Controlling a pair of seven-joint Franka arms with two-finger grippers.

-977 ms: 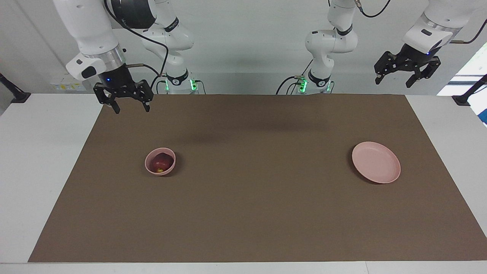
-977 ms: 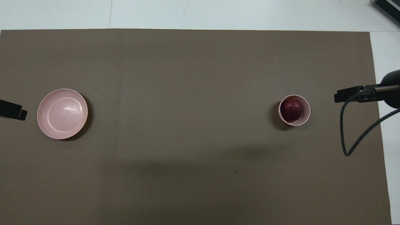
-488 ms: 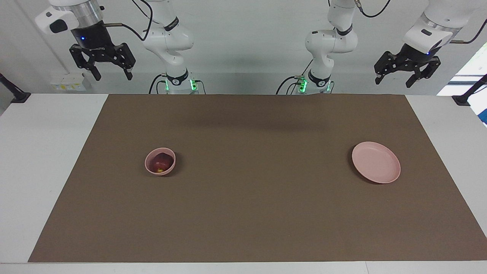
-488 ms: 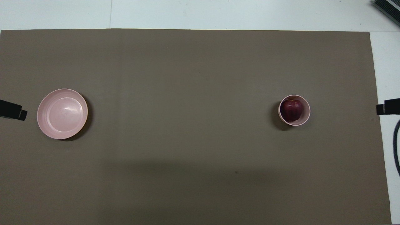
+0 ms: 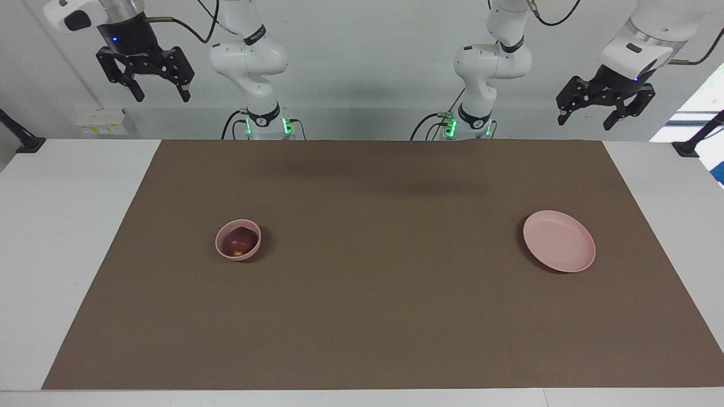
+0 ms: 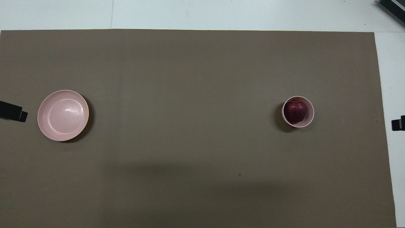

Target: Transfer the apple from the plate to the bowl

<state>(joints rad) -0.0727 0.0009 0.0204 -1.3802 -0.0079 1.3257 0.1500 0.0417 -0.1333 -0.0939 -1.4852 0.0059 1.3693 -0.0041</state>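
Note:
The dark red apple (image 5: 238,243) (image 6: 295,111) lies inside the small pink bowl (image 5: 226,250) (image 6: 310,114), toward the right arm's end of the brown mat. The flat pink plate (image 5: 559,241) (image 6: 63,115) sits bare toward the left arm's end. My right gripper (image 5: 161,94) hangs open high up, off the mat's corner at the robots' edge, holding nothing. My left gripper (image 5: 588,118) hangs open and raised at the other corner, also with nothing in it. In the overhead view only a black tip of each shows at the frame's edges.
A brown mat (image 5: 373,316) (image 6: 190,79) covers most of the white table. Both arm bases (image 5: 263,121) (image 5: 469,121) stand at the mat's edge on the robots' side. A dark clamp (image 5: 693,144) sits on the white strip at the left arm's end.
My right gripper has risen from just over the mat's corner and drawn back toward its end of the table, open all along. The left arm, apple, bowl and plate have stayed put.

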